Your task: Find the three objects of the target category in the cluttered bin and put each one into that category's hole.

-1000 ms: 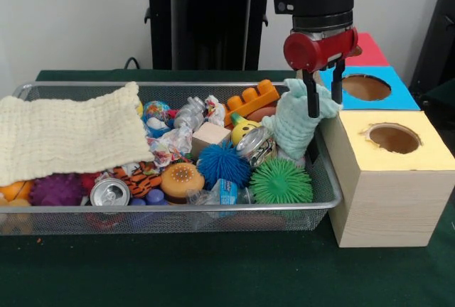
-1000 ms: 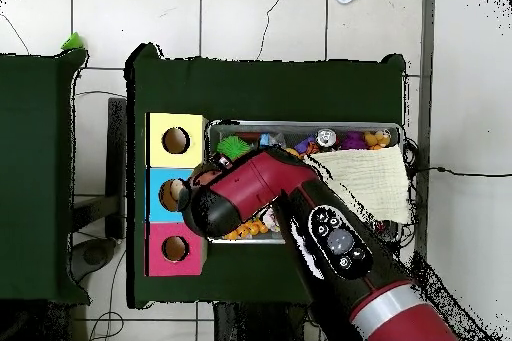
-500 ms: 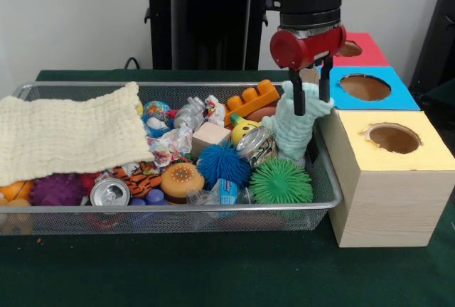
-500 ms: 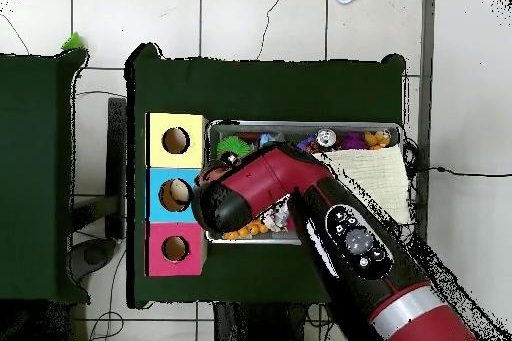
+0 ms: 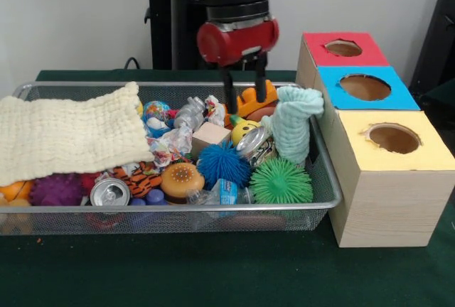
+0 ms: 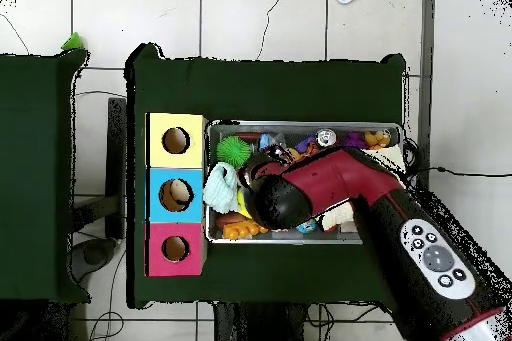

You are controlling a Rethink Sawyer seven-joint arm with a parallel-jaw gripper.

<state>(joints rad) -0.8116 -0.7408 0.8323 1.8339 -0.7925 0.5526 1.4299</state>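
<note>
My gripper point(image 5: 246, 105) hangs open over the back of the wire bin point(image 5: 178, 209), its two black fingers above the toys, holding nothing. A mint-green cloth point(image 5: 291, 126) stands bunched against the bin's right wall, to the right of the gripper and apart from it. Beside the bin stands a row of boxes with a red-topped hole point(image 5: 343, 47), a blue-topped hole point(image 5: 365, 87) and a yellow-topped hole point(image 5: 393, 138). In the overhead view the mint-green cloth point(image 6: 222, 187) lies at the bin's box end, and the arm point(image 6: 340, 192) hides the gripper.
A cream knitted cloth point(image 5: 67, 133) covers the bin's left part. A blue spiky ball point(image 5: 224, 163), a green spiky ball point(image 5: 281, 182), a drink can point(image 5: 109, 192), a wooden block point(image 5: 210, 136) and several other toys crowd the bin.
The gripper let go of the mint-green cloth and moved left, away from the boxes, in the front view. The cloth now rests against the bin's right wall.
</note>
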